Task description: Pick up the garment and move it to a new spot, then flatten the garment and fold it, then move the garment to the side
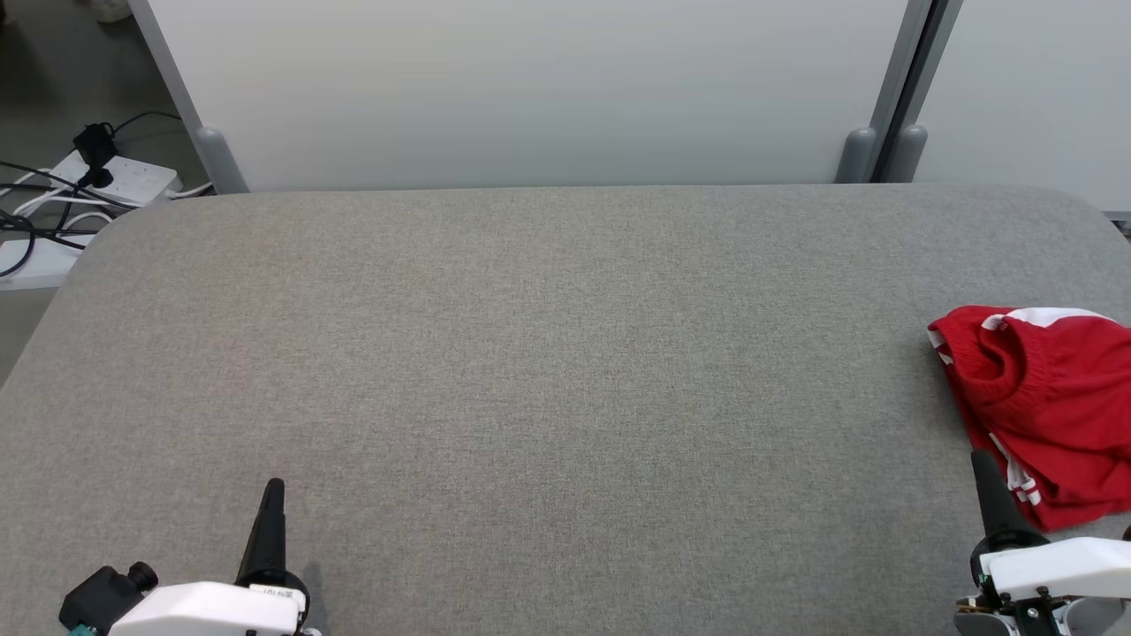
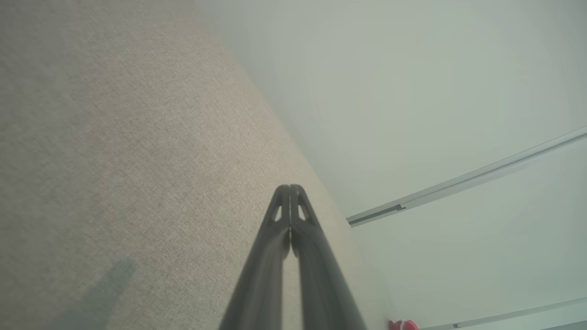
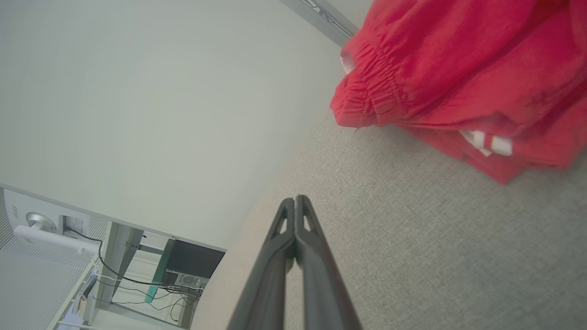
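Head view: garment (image 1: 1051, 397) is lying crumpled at the right edge of the table (image 1: 530, 353). Left gripper (image 1: 274, 486) and right gripper (image 1: 976, 455) are keeping fingers pressed together, gripping nothing; the right one is sitting near the garment.

I see the garment (image 1: 1051, 406) at about three o'clock in my head view: a red piece with white stripes, crumpled in a loose heap on the gray counter (image 1: 530, 353) near its right edge. Its elastic-gathered opening is rolled over toward ten o'clock. White stripes show at the heap's twelve and six o'clock sides, and its three o'clock side runs beyond what I can see.
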Available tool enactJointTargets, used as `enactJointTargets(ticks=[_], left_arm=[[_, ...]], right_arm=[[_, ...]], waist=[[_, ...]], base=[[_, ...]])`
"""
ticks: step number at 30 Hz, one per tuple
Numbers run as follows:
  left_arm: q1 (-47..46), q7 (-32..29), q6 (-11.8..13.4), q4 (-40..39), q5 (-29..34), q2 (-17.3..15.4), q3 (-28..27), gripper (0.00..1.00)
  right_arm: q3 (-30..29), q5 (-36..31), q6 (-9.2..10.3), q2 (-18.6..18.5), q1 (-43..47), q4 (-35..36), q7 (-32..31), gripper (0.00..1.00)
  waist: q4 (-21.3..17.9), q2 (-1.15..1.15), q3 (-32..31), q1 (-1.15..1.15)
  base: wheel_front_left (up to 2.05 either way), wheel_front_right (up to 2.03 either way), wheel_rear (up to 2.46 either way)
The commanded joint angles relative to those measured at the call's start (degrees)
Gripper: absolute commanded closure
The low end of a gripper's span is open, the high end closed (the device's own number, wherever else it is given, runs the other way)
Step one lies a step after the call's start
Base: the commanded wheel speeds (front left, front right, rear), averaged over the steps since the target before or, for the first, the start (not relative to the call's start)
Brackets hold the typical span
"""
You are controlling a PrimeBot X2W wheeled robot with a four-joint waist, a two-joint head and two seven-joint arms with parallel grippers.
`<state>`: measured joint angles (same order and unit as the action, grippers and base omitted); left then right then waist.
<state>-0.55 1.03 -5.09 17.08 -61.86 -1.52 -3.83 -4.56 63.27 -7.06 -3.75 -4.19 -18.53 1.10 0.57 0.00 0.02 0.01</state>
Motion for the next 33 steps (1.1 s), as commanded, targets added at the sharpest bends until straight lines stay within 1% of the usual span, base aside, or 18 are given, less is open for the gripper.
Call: enactJointTargets(ticks=[1,13,33], left_arm=[[-3.49,-0.43,-0.84,-1.83,-1.82,-1.07,-1.43,1.00],[-4.04,-2.24,-1.23,-2.13,-9.07,-1.14,-1.75,1.00],[-5.09,-5.70,-1.99,-2.71,-22.96,-1.28,-2.37,1.00]], right_arm=[[0.59,1.81,-0.28,-0.45,-2.00,2.19,-0.51,1.00],[-0.06,8.70,-0.32,-0.11,-2.00,2.78,-2.32,1.00],[-1.31,21.91,-0.39,0.53,-1.99,3.91,-5.78,1.00]], waist=[[-0.01,0.00,0.00,0.00],[-0.16,0.00,0.04,0.00],[-0.42,0.00,0.11,0.00]], base=[[0.00,0.00,0.00],[0.00,0.00,0.00],[0.00,0.00,0.00]])
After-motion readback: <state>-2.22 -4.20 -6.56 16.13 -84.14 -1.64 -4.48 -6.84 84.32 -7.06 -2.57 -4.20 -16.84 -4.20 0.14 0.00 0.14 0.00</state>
